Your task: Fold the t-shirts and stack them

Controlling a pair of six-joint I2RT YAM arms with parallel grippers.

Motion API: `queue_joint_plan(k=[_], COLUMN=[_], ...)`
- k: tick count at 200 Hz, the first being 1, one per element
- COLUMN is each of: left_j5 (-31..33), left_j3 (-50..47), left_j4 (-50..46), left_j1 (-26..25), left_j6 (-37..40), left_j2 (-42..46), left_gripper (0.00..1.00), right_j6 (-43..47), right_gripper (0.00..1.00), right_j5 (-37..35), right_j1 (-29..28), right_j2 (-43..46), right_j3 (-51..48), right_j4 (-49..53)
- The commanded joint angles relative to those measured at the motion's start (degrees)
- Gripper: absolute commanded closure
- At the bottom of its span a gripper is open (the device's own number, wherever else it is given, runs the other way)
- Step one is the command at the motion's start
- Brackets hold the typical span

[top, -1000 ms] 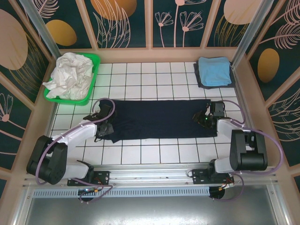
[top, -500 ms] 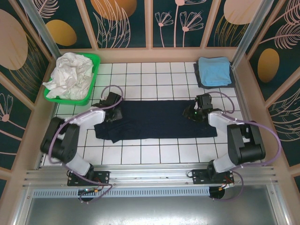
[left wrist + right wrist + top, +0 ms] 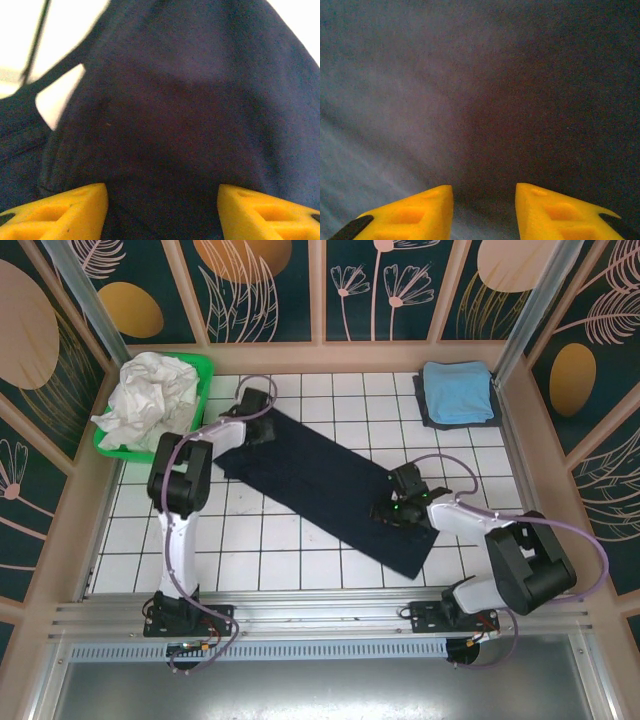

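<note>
The dark navy t-shirt (image 3: 320, 480), folded into a long strip, lies diagonally on the white tiled table from back left to front right. My left gripper (image 3: 261, 432) rests at its back-left end; in the left wrist view its yellow fingers (image 3: 75, 210) stand wide apart over the navy cloth (image 3: 175, 115). My right gripper (image 3: 392, 508) sits on the strip's front-right part, its fingers (image 3: 420, 210) apart with navy cloth (image 3: 485, 100) flat beneath the gap. A folded light blue t-shirt (image 3: 457, 390) lies at the back right. A crumpled white t-shirt (image 3: 150, 400) fills the basket.
A green plastic basket (image 3: 203, 400) stands at the back left, close to the left gripper. The light blue shirt rests on a dark folded cloth (image 3: 428, 412). Wooden walls enclose the table; a metal rail (image 3: 320, 615) runs along the near edge.
The navy strip has swung from lying straight across to a diagonal. The left gripper moved back toward the basket, the right gripper came nearer and leftward. Both jaws have widened.
</note>
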State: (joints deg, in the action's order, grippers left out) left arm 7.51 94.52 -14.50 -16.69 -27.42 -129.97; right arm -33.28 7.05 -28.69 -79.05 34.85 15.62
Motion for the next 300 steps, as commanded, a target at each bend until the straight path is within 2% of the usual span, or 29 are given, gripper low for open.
queue_joint_plan(k=[1,19,40,54,70,105,125,142,167,177,191,214,230,266,300], left_j5=[-7.03,-8.47,-10.91,-14.19,-17.20,-23.68,-28.56,-33.28,-37.34,-38.73,-37.57,-33.91,-30.48,-19.95,-11.90], left_j3=[12.32,17.53,11.79,8.84,9.68,11.85,17.62,27.36,42.32,44.90,45.21,40.54,34.09,14.46,-16.80], left_j4=[-7.84,-8.99,-3.35,0.12,0.31,3.87,4.66,3.38,1.48,2.02,1.27,-0.91,-1.49,-1.11,0.89], left_j1=[-0.31,-0.29,-0.32,-0.32,-0.36,-0.38,-0.87,-2.31,-3.72,-3.70,-3.70,-3.70,-3.70,-3.89,-5.72], left_j6=[3.81,3.48,1.75,0.35,-1.33,-4.28,-5.13,-5.02,-6.18,-7.19,-6.32,-2.18,0.52,3.51,0.16], left_j2=[-8.25,-8.40,-4.77,-4.86,-8.01,-13.93,-18.12,-23.46,-30.73,-31.56,-30.11,-23.37,-16.19,4.01,28.43], left_gripper=[0.37,0.29,0.25,0.27,0.31,0.35,0.35,0.36,0.34,0.33,0.29,0.21,0.02,0.02,0.02], right_j6=[-0.84,1.63,3.12,3.39,2.31,-4.92,-9.52,-10.70,-10.25,-10.16,-10.66,-12.58,-14.80,-20.23,-26.32], right_gripper=[0.59,0.59,0.61,0.61,0.61,0.61,0.60,0.60,0.60,0.59,0.59,0.58,0.57,0.50,0.48], right_j5=[-4.12,-4.68,-3.95,-3.79,-3.88,-2.87,-0.98,0.50,-0.52,-1.42,-3.34,-5.52,-7.39,-10.42,-8.18], right_j1=[0.13,0.95,0.79,-0.69,-2.33,-11.32,-18.27,-22.43,-25.06,-25.44,-25.45,-25.19,-25.15,-24.93,-25.77], right_j2=[3.53,1.57,-5.42,-8.75,-10.45,-9.38,-9.17,-11.07,-12.61,-11.45,-8.87,-3.87,0.42,12.49,19.94], right_j3=[2.73,5.17,8.44,9.22,8.99,6.05,6.70,10.39,17.92,19.22,18.67,14.56,11.12,3.67,-2.67], right_j4=[6.67,3.05,2.08,2.24,3.04,4.58,4.11,3.40,5.96,6.52,7.50,10.20,13.56,21.88,26.21])
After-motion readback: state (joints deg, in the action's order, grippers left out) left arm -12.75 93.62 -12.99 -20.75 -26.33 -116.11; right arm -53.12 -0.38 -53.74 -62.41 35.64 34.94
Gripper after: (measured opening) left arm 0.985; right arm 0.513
